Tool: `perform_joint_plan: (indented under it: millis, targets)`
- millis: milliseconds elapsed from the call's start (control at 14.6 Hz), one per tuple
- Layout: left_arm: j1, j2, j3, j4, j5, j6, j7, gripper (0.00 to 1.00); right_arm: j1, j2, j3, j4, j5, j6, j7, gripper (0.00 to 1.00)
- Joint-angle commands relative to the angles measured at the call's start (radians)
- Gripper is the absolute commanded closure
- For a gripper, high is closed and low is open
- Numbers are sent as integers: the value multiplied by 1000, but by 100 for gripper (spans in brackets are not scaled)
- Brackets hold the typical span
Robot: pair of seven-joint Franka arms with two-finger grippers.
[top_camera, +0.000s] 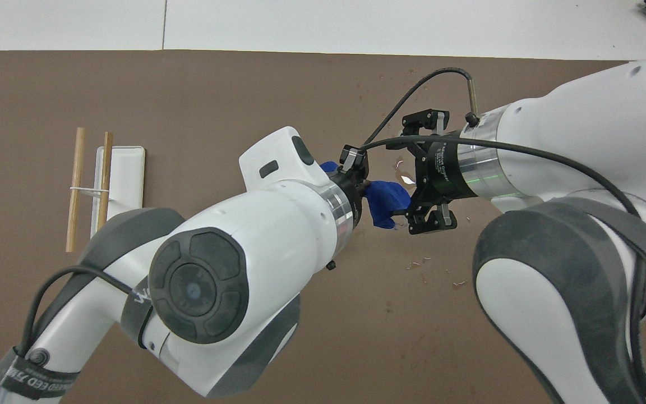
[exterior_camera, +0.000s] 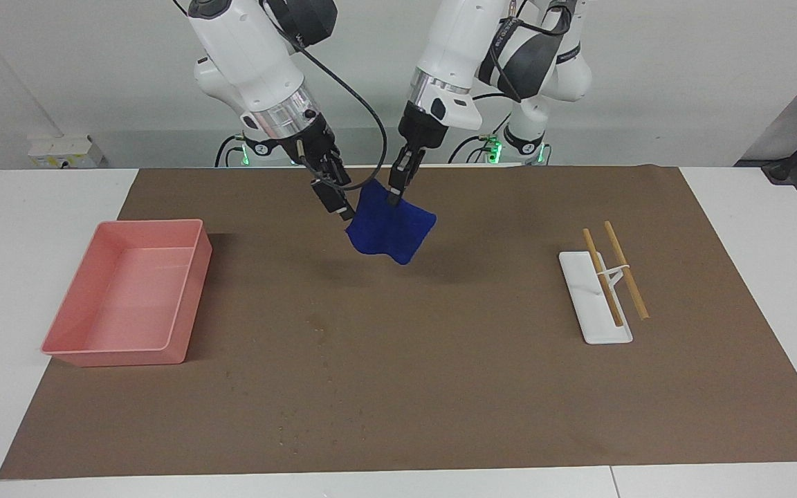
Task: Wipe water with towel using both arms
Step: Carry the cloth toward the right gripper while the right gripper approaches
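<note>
Brown mat [exterior_camera: 440,387] below, left pincer [exterior_camera: 394,197] clamping blue towel [exterior_camera: 391,232], right pincer [exterior_camera: 337,204] spread at its edge.

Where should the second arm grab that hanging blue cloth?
Probably at the nearer upper corner. The blue cloth hangs in the air from the left pincer, pinched partway along its top edge. The right pincer is beside one top corner, so coming in sideways from that edge looks simplest.
</note>
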Motion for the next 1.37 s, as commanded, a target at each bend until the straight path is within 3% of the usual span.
perform_joint_plan:
  millis: [0, 342, 888, 957, 1025, 1093, 1298]
  targets:
    - [-28, 17, 17, 26, -11, 36, -73, 100, -21, -7, -2, 3, 23, -97, 20, 1]
    - [-25, 26, 17, 26, -14, 75, -132, 100, -28, -10, -12, 1, 37, -142, 29, 1]
    - [-28, 49, 17, 72, -1, 67, -210, 100, -18, -37, -4, -69, 56, -6, 98, 6]
    - [-28, 49, 17, 72, 3, 69, -210, 100, -18, -39, -3, -77, 56, 12, 98, 17]
    - [-28, 49, 17, 71, 3, 69, -208, 100, -18, -36, -3, -74, 57, 13, 102, 67]
    - [-29, 49, 15, 71, 3, 69, -208, 100, -27, -33, -3, -68, 68, 12, 113, 100]
    - [-32, 49, 17, 71, 1, 66, -205, 100, -30, -28, -4, -59, 72, 18, 122, 100]
